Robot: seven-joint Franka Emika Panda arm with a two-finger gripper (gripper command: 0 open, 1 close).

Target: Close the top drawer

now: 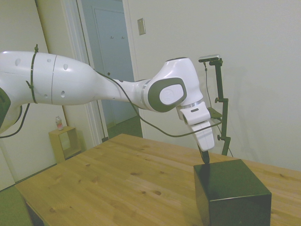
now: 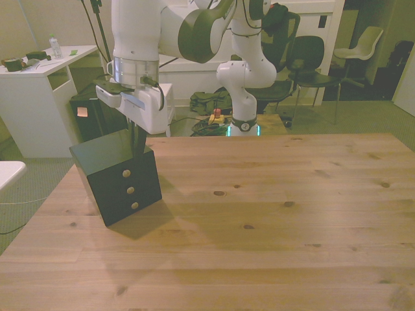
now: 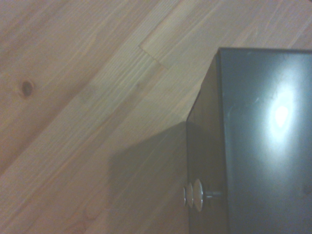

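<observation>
One white arm (image 1: 94,87) points its claw (image 1: 205,159) straight down at the top drawer (image 2: 107,150).

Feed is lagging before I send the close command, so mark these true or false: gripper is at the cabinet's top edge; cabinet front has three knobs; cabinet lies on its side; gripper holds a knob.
1. The gripper is at the cabinet's top edge. True.
2. The cabinet front shows three knobs. True.
3. The cabinet lies on its side. False: it stands upright on the table.
4. The gripper holds a knob. False: it is above the knobs, by the top drawer.
</observation>
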